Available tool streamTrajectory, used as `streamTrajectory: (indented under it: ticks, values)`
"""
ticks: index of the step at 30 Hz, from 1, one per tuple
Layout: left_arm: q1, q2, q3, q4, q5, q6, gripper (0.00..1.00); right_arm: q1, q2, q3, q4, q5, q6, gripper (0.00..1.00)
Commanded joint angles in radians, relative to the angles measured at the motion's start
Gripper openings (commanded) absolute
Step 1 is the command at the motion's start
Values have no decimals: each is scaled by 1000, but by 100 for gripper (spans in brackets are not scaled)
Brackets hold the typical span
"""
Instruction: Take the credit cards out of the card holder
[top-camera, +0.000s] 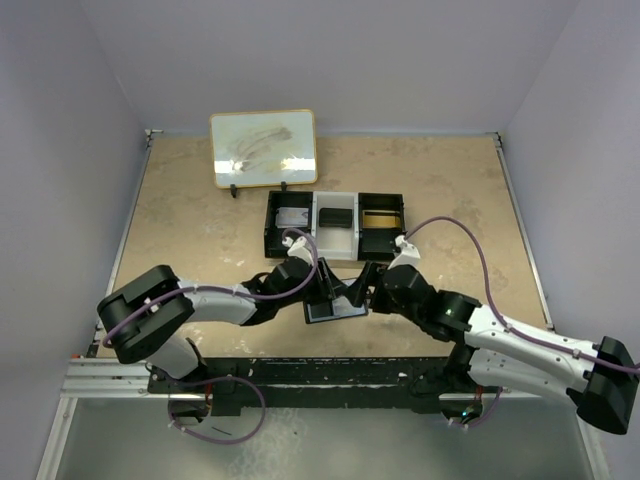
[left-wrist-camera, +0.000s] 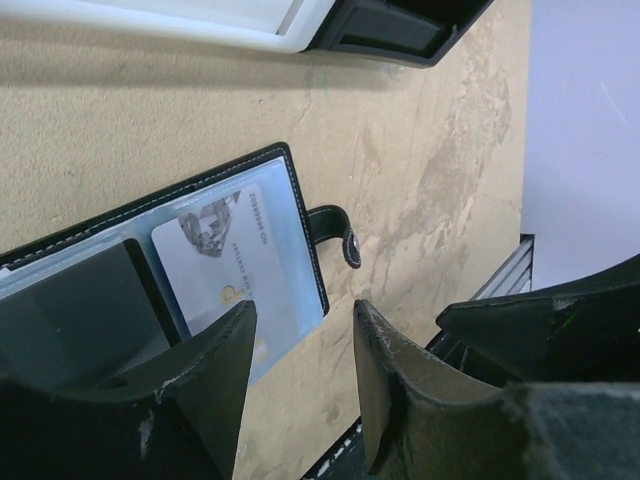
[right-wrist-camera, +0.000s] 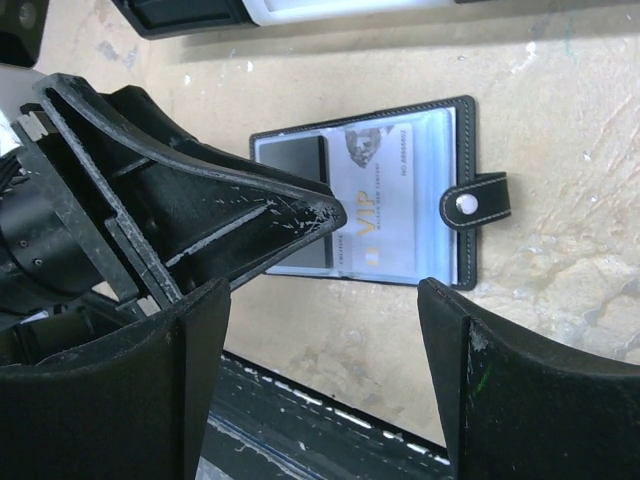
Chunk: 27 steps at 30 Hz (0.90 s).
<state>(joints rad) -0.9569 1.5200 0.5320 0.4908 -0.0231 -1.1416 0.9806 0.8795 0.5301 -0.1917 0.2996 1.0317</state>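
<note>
Card holder (right-wrist-camera: 436, 180) lies open on the worktop (right-wrist-camera: 560, 120), a white card (right-wrist-camera: 375, 190) sleeved inside, just ahead of the right fingers (right-wrist-camera: 480, 380), spread and empty. Left fingers (left-wrist-camera: 215, 380), parted and empty, hover over its edge. Extraction looks unstarted; next, likely pin the holder and slide the card out.

A small flat black folding card holder (right-wrist-camera: 466, 150) lies open on the tan speckled table (right-wrist-camera: 570, 90), with a white VIP card (right-wrist-camera: 385, 200) under its clear sleeve and its snap tab (right-wrist-camera: 480, 198) pointing right. The scuffed black left gripper (right-wrist-camera: 325, 215) overlaps its left panel; the right gripper (right-wrist-camera: 322, 300) gapes wide, holding nothing
</note>
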Motion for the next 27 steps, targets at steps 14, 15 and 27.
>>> streamTrajectory:
  ticks: [14, 15, 27]
  values:
    - [-29, -135, 15, -207, -197, 25, 43, -2, 22, -109, 173, -37, 36, 61]
    - [-28, -125, 20, -215, -187, 27, 43, -3, 29, -113, 180, -35, 35, 60]
    - [-37, -63, -29, -91, -137, -27, 43, -155, 138, -167, 410, -252, -80, 25]
